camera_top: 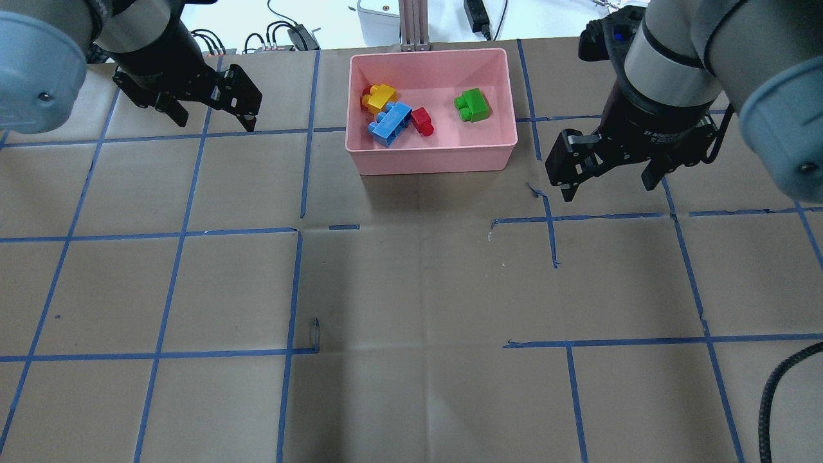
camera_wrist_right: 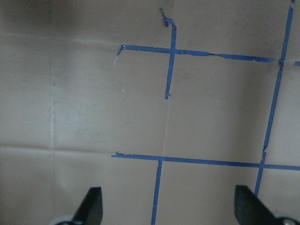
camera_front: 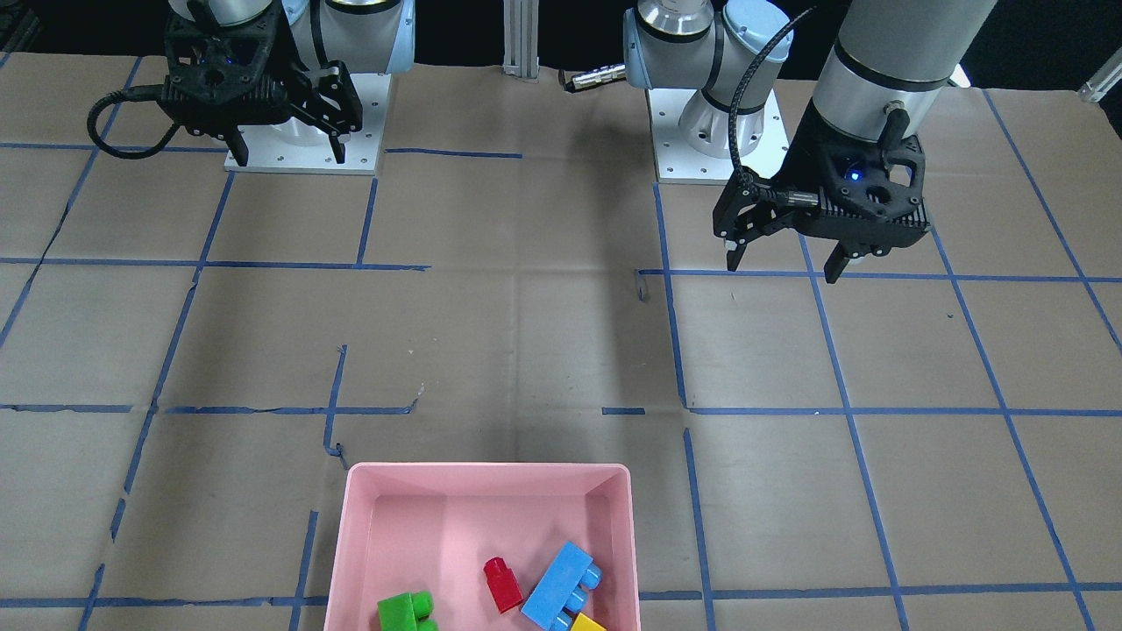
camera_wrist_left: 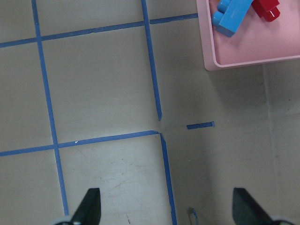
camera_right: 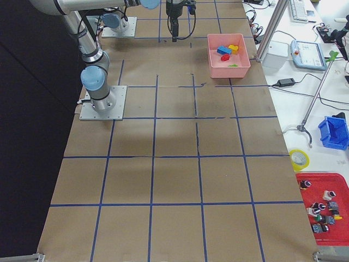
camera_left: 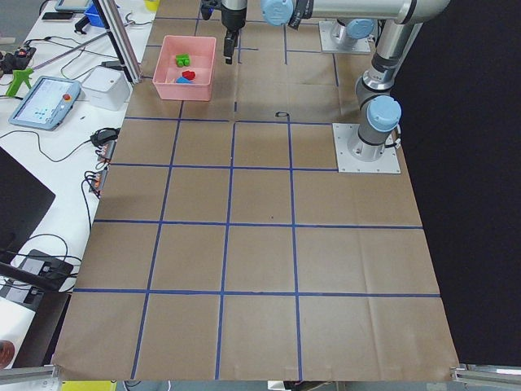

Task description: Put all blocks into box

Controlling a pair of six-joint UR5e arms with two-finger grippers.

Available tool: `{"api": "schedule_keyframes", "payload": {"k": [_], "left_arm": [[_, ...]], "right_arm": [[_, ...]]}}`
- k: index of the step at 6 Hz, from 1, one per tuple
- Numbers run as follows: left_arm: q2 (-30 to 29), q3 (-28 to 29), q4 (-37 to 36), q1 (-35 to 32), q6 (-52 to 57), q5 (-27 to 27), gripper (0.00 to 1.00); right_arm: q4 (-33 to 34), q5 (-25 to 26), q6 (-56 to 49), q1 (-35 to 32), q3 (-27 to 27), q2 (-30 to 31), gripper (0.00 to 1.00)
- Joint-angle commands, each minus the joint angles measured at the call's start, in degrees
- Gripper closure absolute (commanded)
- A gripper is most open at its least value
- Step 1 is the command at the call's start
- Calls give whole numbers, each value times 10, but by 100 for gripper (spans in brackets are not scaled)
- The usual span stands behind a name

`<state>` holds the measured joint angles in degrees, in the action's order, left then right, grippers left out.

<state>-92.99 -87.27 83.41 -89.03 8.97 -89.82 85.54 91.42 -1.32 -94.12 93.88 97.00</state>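
Fingers (camera_wrist_left: 91, 206) on the left gripper (camera_top: 214, 122) read released: spread wide, nothing between them. Under them my left wrist view gives bare counter (camera_top: 411, 289) and blue tape (camera_top: 128, 236), with a corner of the box (camera_top: 431, 154) at upper right. Right gripper (camera_top: 607, 191) is the same, its fingers (camera_wrist_right: 91, 206) parted and empty, only counter and tape below. Both grippers hang above the counter and touch nothing. From overhead I place the box at the far edge of the counter, roughly centred, with the left gripper off to its left and the right gripper off to its right and a little nearer the robot. All four blocks lie inside the box. The yellow block (camera_top: 379, 96) sits toward the far left corner. The blue block (camera_top: 389, 122) lies on a diagonal just nearer than it, and the two look to be touching. The red block (camera_top: 422, 120) rests against the blue block's right end. The green block (camera_top: 472, 105) sits apart from those three, in the right half of the box, clear of the walls. From the front view the yellow block is cut off by the frame edge, so I take its position from overhead only. No block lies on the counter outside the box.
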Motion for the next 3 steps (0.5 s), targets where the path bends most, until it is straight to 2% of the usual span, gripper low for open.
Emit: {"api": "schedule_keyframes", "payload": {"k": [1, 3], "left_arm": [[0, 0, 0, 0, 0, 0, 0], [0, 0, 0, -1, 1, 1, 0]], "right_arm": [[1, 0, 0, 0, 0, -1, 0], [0, -1, 0, 0, 1, -4, 0]]}}
